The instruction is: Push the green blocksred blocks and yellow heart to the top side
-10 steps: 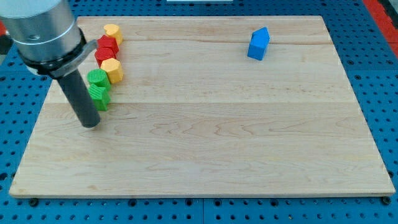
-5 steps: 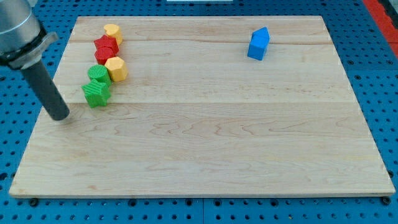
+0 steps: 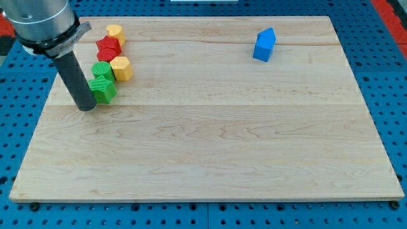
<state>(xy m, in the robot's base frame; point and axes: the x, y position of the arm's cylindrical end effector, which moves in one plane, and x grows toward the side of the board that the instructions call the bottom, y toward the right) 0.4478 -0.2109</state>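
Two green blocks sit at the board's ten o'clock: a ribbed green star-like block (image 3: 102,90) and, touching it at twelve o'clock, a rounder green block (image 3: 102,70). Two red blocks (image 3: 109,48) crowd together just above those. One yellow block (image 3: 122,67), shape unclear, lies at three o'clock of the upper green one; another yellow block (image 3: 114,32) tops the cluster. My tip (image 3: 86,107) rests at eight o'clock of the star, touching or nearly so; the rod grasps nothing. Two blue blocks (image 3: 264,44), touching each other, stand well apart at one o'clock on the wooden board (image 3: 222,140).
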